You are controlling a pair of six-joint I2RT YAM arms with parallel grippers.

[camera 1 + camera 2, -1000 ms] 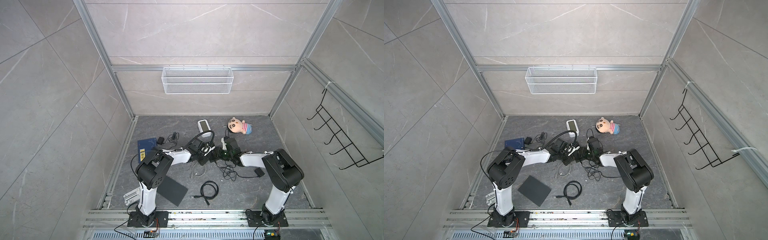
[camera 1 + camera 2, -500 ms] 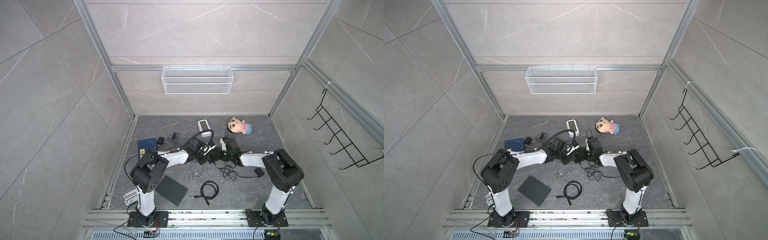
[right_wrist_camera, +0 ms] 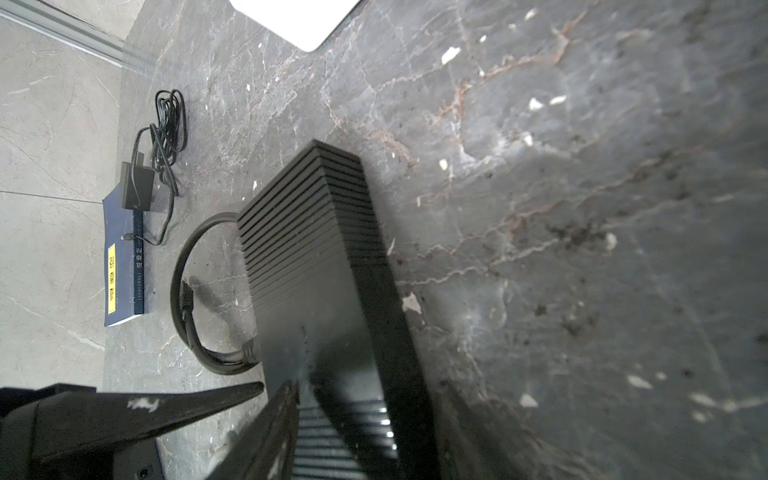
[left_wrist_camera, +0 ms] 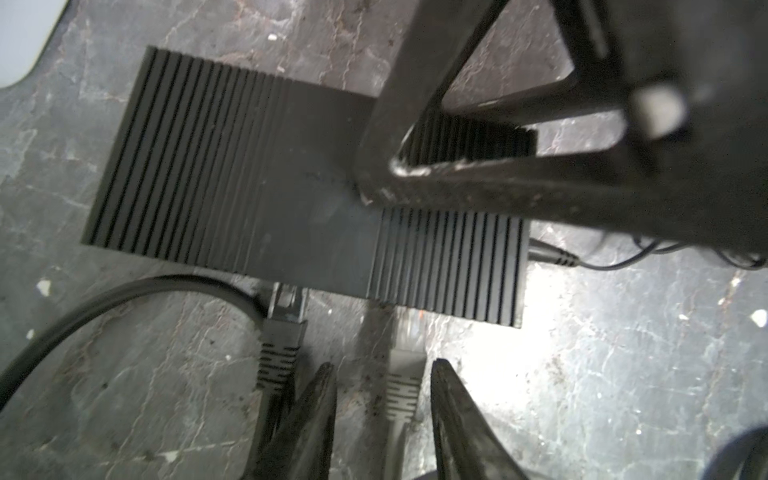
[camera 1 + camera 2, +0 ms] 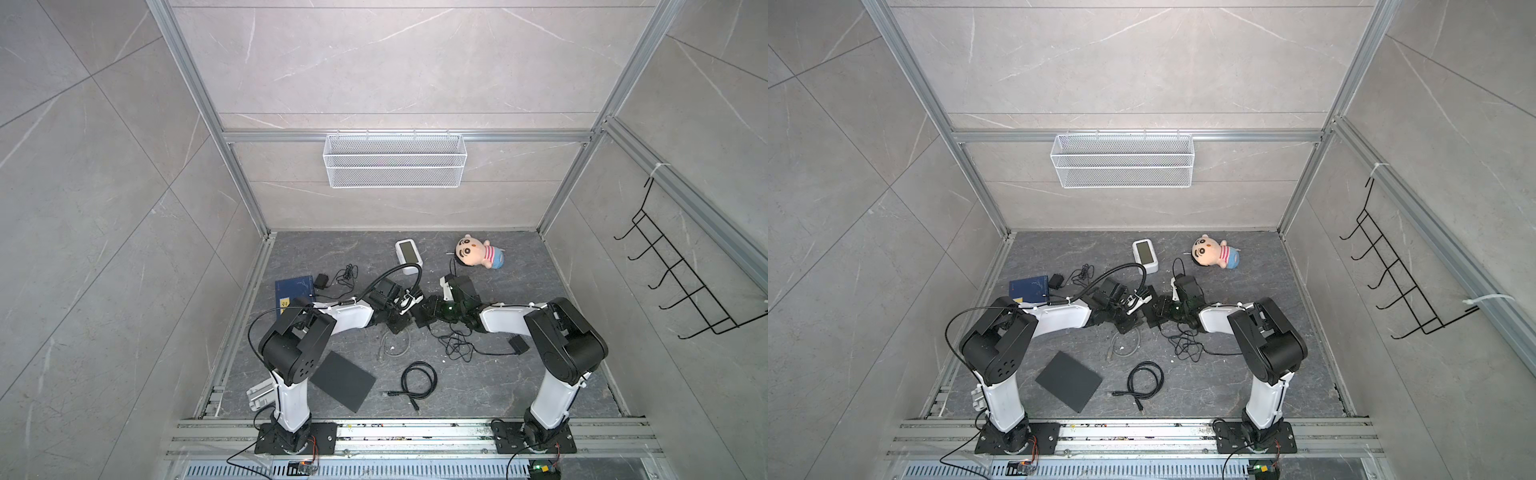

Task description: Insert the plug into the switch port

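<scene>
Left fingers [image 4: 316, 411] straddle the gray plug [image 4: 404, 365] at the switch [image 4: 266, 174].
The left fingers stand moderately apart, one on each side of the plug's boot, with a clear gap on one side, so nothing is clamped. The plug's clear tip meets the port edge of the ribbed black switch; how deep it sits is too blurred to tell. Just beside it a black plug [image 4: 283, 328] on a curving black cable sits at the same edge. The right fingers [image 4: 540, 195] are at the switch, one of them over its top; whether they grip it I cannot tell. Beneath is the dark stone tabletop [image 4: 623, 374]. In a top view a plush doll [image 5: 478, 253] and a white device [image 5: 409, 251] lie farther back, well apart from both arms.
</scene>
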